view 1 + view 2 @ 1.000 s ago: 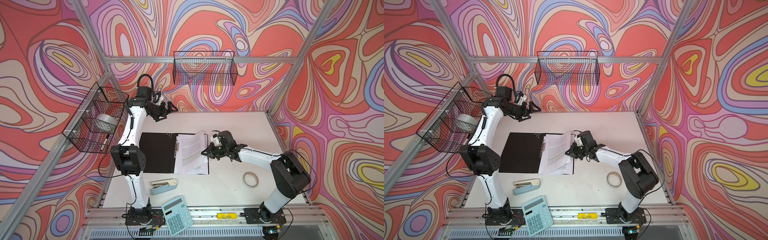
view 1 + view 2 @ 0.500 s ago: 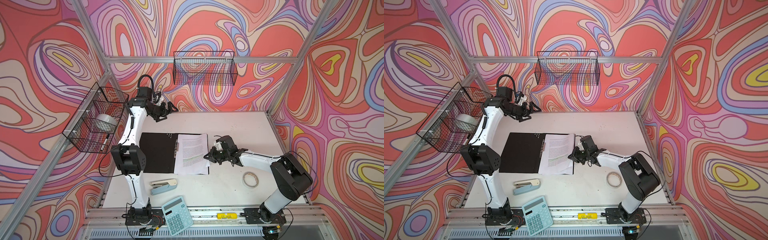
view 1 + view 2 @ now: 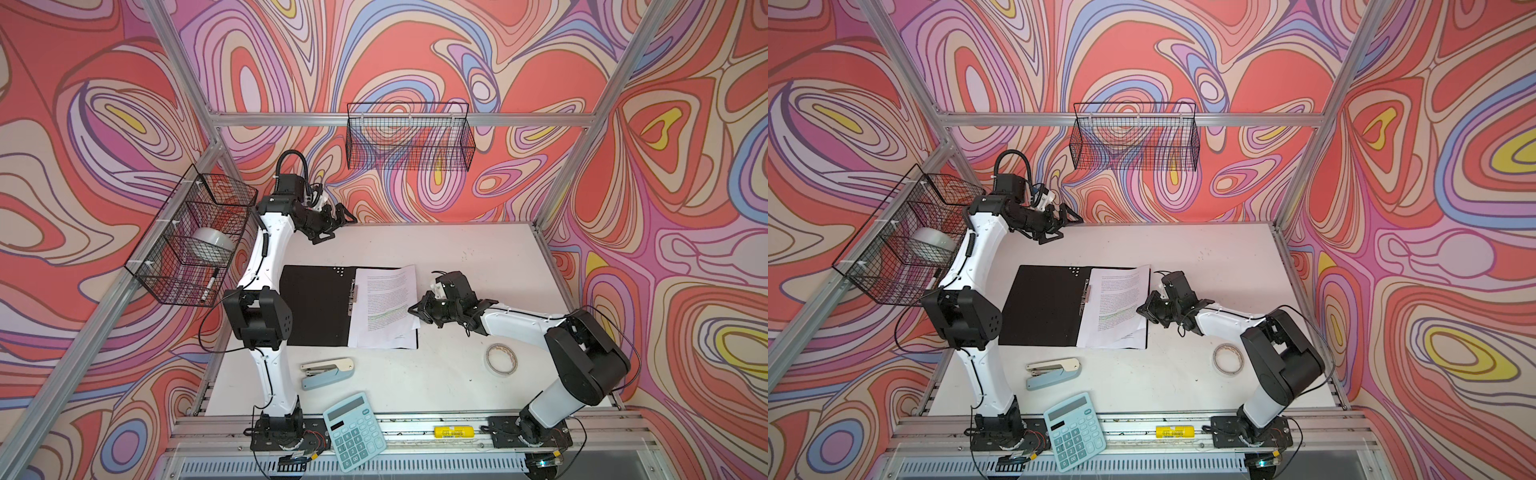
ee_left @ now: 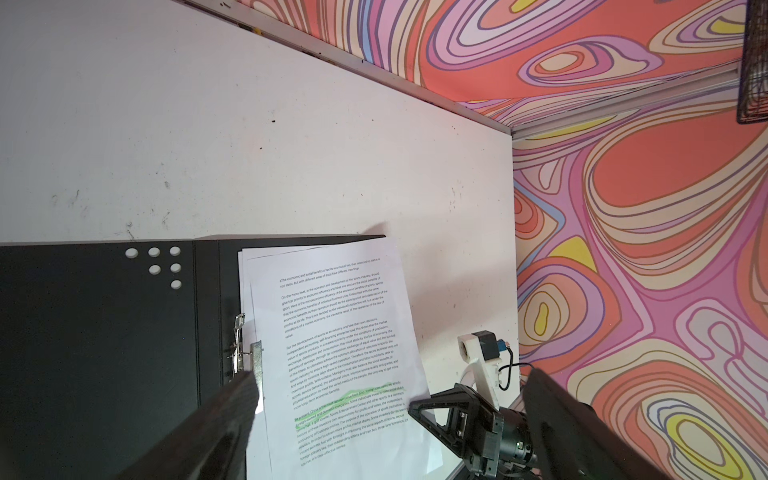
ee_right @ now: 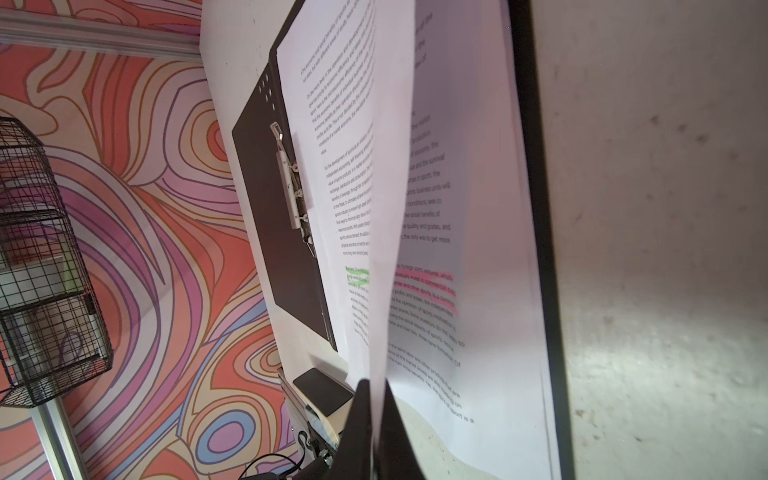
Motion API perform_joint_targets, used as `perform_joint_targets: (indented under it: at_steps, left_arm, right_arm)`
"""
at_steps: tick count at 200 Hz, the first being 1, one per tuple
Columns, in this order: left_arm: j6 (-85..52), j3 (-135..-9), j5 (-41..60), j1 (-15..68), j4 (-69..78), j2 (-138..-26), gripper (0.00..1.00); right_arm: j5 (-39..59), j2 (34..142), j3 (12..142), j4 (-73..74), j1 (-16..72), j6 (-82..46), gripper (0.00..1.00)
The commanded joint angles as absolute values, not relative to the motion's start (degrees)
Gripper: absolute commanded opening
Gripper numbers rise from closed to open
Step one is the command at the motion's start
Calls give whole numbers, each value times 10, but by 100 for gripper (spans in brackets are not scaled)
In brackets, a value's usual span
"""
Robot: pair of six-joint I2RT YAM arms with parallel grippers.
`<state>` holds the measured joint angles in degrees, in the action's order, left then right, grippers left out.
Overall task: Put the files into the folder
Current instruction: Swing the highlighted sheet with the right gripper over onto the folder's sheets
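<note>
On the desk [image 3: 457, 257] the files [image 3: 386, 303] lie in the open folder [image 3: 316, 307], long axis twelve-to-six, at nine o'clock from my right tool [image 3: 415, 310], which pinches their top sheet; my left tool [image 3: 337, 226] gapes, farther off.

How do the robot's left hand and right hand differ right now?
The left hand is open and holds nothing; the right hand is shut on the top sheet of the files. The left hand hangs by the back wall, apart from the folder; the right hand is at the files' right edge. Both are black.
</note>
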<state>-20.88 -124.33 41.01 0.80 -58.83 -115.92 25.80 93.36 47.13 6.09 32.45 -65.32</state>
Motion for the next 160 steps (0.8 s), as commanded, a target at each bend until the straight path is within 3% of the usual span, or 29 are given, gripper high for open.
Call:
perform_joint_targets:
  at_steps: [1,160]
  left_arm:
    - [-213,-1241,420,7,-584,-1165,100]
    - [-213,-1239,421,7,-584,-1165,100]
  right_arm:
    - [250,951,459,99,332,-675,0]
    - [256,997,475,85,345,-664,0]
